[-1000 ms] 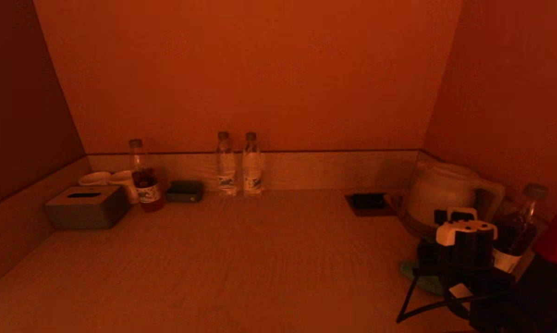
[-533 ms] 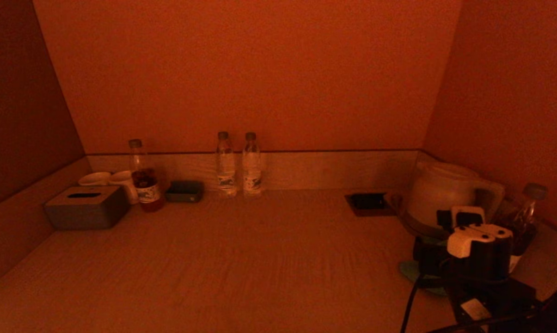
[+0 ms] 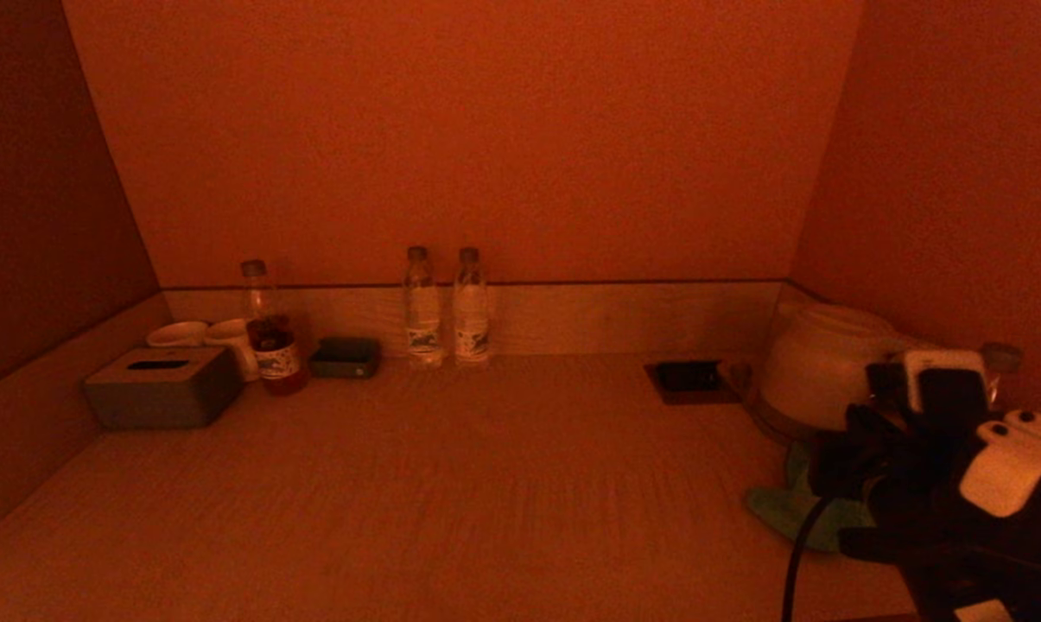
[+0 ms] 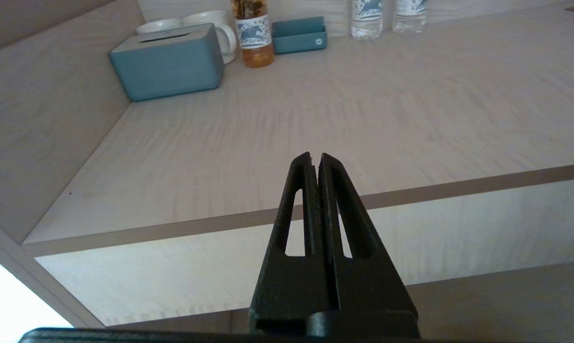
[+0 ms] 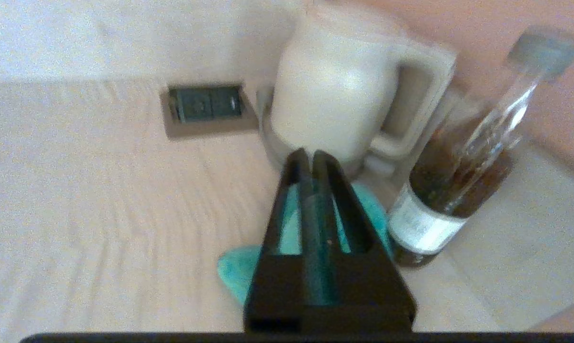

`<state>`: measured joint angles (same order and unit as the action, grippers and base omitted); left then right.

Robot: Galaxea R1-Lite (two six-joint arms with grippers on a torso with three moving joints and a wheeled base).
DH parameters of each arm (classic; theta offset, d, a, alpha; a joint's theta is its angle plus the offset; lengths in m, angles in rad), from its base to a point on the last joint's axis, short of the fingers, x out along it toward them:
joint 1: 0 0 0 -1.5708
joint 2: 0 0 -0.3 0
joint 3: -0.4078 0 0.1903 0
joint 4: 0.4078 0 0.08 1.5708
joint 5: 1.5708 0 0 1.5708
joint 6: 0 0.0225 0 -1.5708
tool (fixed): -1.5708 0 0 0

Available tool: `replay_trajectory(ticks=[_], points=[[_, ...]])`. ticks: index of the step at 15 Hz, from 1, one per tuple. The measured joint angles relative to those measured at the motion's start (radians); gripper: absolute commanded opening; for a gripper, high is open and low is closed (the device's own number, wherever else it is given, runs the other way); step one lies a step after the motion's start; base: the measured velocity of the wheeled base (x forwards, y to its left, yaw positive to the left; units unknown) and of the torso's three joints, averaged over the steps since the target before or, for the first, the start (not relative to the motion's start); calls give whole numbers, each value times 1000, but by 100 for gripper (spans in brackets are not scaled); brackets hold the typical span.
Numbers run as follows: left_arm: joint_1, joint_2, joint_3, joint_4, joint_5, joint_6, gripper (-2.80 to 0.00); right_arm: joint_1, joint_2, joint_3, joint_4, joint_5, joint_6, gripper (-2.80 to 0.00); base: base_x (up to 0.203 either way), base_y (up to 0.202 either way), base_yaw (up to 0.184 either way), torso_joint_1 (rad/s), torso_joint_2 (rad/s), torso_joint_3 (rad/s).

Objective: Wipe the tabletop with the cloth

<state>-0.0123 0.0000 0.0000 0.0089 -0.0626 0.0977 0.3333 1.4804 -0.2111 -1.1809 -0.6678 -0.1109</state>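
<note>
A teal cloth (image 3: 788, 510) lies crumpled on the pale wooden tabletop (image 3: 485, 484) at the right, in front of the kettle. It also shows in the right wrist view (image 5: 234, 271). My right gripper (image 3: 831, 462) hovers just above the cloth with its fingers together and nothing held; its tips (image 5: 306, 157) point toward the kettle. My left gripper (image 4: 314, 159) is shut and empty, parked in front of the table's front edge, out of the head view.
A white kettle (image 3: 818, 363) stands right behind the cloth and a tea bottle (image 5: 458, 181) to the right of the cloth. A recessed socket (image 3: 688, 377) is left of the kettle. Two water bottles (image 3: 447, 307), a tissue box (image 3: 161, 387), mugs (image 3: 200, 335) and another tea bottle (image 3: 269, 333) line the back left.
My right arm has swung to the right and risen, so its wrist now sits further right and more of the cloth shows. The cloth and left arm have not moved.
</note>
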Motion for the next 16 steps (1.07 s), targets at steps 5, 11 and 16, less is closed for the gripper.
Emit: replay_trajectory(ticks=[5, 11, 16], points=[[-1, 0, 0, 0, 0, 0, -280, 33, -114, 8, 5, -4, -81, -280, 0, 0, 0, 0, 0, 0], [0, 0, 0, 0, 0, -1, -280, 29, -275, 79, 5, -66, -192, -280, 0, 0, 0, 0, 0, 0], [0, 0, 0, 0, 0, 0, -280, -64, -400, 121, 18, -140, -228, -280, 0, 0, 0, 0, 0, 0]])
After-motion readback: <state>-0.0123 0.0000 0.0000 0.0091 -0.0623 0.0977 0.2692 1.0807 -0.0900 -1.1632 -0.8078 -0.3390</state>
